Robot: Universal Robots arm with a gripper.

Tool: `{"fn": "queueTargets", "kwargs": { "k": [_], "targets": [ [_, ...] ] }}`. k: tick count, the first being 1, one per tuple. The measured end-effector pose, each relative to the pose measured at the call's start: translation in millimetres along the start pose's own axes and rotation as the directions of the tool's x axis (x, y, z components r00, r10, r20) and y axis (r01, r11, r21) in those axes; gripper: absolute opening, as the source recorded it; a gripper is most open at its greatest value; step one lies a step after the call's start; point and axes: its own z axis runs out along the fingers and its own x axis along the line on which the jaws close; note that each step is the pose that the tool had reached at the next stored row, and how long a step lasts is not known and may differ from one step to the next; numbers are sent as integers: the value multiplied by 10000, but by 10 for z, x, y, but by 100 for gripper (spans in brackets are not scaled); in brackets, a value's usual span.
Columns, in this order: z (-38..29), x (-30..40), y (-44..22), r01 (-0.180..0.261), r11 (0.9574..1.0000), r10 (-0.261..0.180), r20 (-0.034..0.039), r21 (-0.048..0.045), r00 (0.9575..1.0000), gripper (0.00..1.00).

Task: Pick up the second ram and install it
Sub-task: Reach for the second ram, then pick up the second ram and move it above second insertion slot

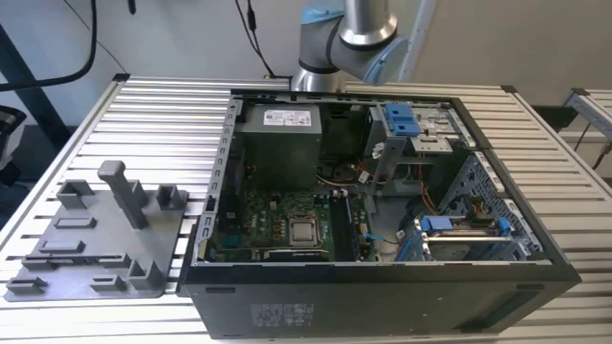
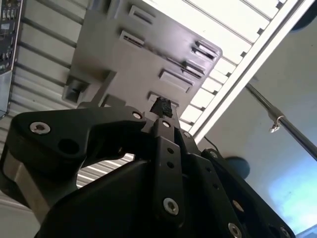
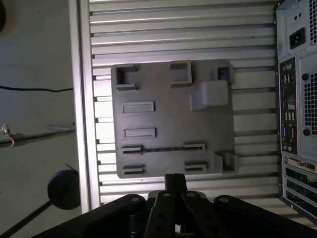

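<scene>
Slatted metal counter (image 1: 153,122) carrying a grey tray (image 3: 168,124) beside an open computer case (image 1: 383,304). The second ram (image 3: 163,148) sits edge-on in the tray's slots. The gripper (image 3: 175,179) hangs above the tray's edge, fingers pressed together. A pale floor (image 3: 34,64) borders the counter.

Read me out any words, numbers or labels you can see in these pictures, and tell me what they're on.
White label on the power supply: too small to read.
Pale label on the computer case: too blurred to read.
Nothing can be quoted.
</scene>
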Motion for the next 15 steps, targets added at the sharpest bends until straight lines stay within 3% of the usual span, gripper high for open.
{"fn": "queueTargets", "kwargs": {
  "k": [15],
  "targets": [
    [0,0,0,-6,10000,7,-267,19,9996,11]
  ]
}}
